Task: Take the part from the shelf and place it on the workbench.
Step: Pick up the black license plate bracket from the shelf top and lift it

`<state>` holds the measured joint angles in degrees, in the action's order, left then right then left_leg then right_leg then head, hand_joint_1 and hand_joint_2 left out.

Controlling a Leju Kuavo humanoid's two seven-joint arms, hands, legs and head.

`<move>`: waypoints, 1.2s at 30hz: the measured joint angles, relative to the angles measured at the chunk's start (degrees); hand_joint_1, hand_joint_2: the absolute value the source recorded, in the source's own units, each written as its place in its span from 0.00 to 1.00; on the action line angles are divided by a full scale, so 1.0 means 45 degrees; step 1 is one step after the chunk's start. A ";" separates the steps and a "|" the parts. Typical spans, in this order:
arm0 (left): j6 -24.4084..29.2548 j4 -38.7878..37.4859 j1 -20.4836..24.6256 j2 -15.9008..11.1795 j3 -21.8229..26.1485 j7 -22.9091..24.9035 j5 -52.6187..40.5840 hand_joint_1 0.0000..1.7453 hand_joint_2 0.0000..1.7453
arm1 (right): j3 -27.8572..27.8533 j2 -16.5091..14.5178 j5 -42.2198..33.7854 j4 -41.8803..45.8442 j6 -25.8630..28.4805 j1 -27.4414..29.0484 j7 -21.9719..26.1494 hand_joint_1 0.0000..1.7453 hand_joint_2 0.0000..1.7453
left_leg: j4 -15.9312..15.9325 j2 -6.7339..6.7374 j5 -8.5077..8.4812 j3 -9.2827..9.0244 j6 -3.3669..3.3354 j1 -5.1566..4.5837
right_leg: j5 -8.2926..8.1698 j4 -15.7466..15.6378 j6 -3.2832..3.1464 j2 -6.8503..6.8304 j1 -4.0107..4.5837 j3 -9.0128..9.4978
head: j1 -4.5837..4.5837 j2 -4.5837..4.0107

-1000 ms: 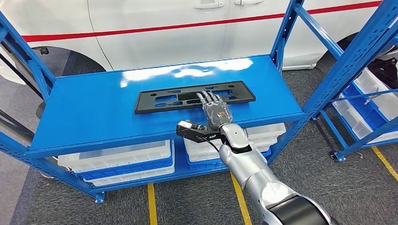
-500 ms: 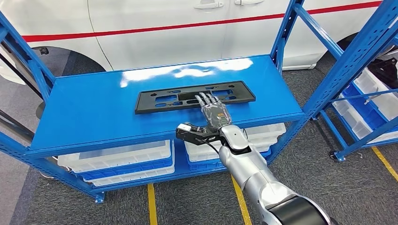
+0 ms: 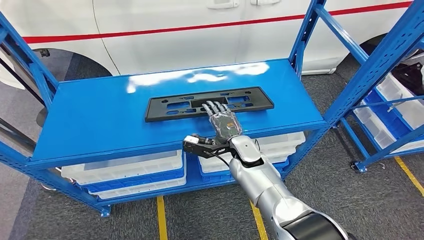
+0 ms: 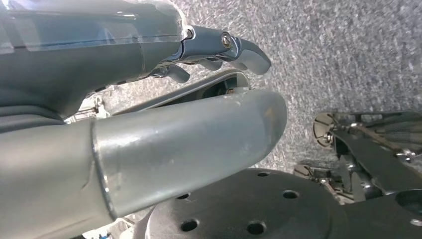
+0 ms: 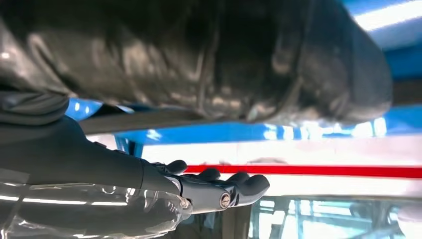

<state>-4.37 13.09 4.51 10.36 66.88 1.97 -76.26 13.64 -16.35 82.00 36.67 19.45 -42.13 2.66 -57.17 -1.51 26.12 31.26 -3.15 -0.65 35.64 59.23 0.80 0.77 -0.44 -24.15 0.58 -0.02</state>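
The part (image 3: pixel 209 104), a long flat black plastic frame with several cut-outs, lies flat on the top board of the blue shelf (image 3: pixel 100 120), about in the middle of the board and a little nearer to its back edge than to its front edge. Its long side runs along the length of the shelf. The right hand (image 3: pixel 221 120) is stretched out over the front half of the board, palm down, with the fingers (image 3: pixel 215 107) straight and a little spread; the tips lie over the part, near its middle. The hand holds nothing, and I cannot tell if the tips really press on the part or stay just above it. In the right wrist view the same hand (image 5: pixel 199 189) shows with its fingers extended, and the blue of the shelf is just beside it. The left hand (image 4: pixel 164 74) is seen in the left wrist view against the grey carpet floor (image 4: pixel 348 55); it hangs free with nothing in it, and the fingers look slightly bent and apart. Under the top board of the shelf stand white and blue plastic bins (image 3: pixel 130 170). Behind the shelf is a white car (image 3: pixel 175 30) with a red stripe on its side. To the right of the shelf stands a second blue rack (image 3: pixel 380 65) with more bins.
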 joint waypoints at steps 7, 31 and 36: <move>0.0005 0.0000 -0.0027 0.0009 0.0004 -0.0002 0.0000 0.00 0.00 | 0.0000 0.0020 0.0001 0.0028 0.0006 0.0218 0.0001 0.00 0.00 | -0.0011 0.0021 0.0262 -0.0260 0.0047 0.0017 | -0.1386 0.1818 -0.0089 -0.0080 -0.0064 -0.2608 | -0.0001 -0.0001; 0.0057 0.0005 0.0028 -0.0032 0.0007 -0.0164 0.0050 0.00 0.00 | -0.0010 0.0001 0.0011 0.0007 -0.0387 0.0175 0.0435 0.00 1.00 | -0.0236 0.0212 -0.0674 0.1050 0.0614 0.0099 | -0.1345 -0.0145 -0.0431 -0.0163 0.0028 -0.1382 | 0.0023 -0.0001; 0.0034 0.0005 0.0062 -0.0049 0.0010 -0.0222 0.0118 0.00 0.00 | -0.0005 0.0001 0.0011 -0.0046 -0.0373 0.0167 0.0426 0.00 1.00 | -0.0238 0.0214 -0.0636 0.1045 0.0561 0.0091 | -0.1358 -0.0235 -0.0380 -0.0163 0.0023 -0.1335 | 0.0021 0.0000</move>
<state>-4.22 13.11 4.79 10.14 66.93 0.97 -75.73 13.62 -16.35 82.05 36.46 17.77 -41.38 4.58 -58.24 -0.55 23.26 35.96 -0.63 -0.24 29.53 58.17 -0.90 0.03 -0.34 -30.16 0.68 -0.02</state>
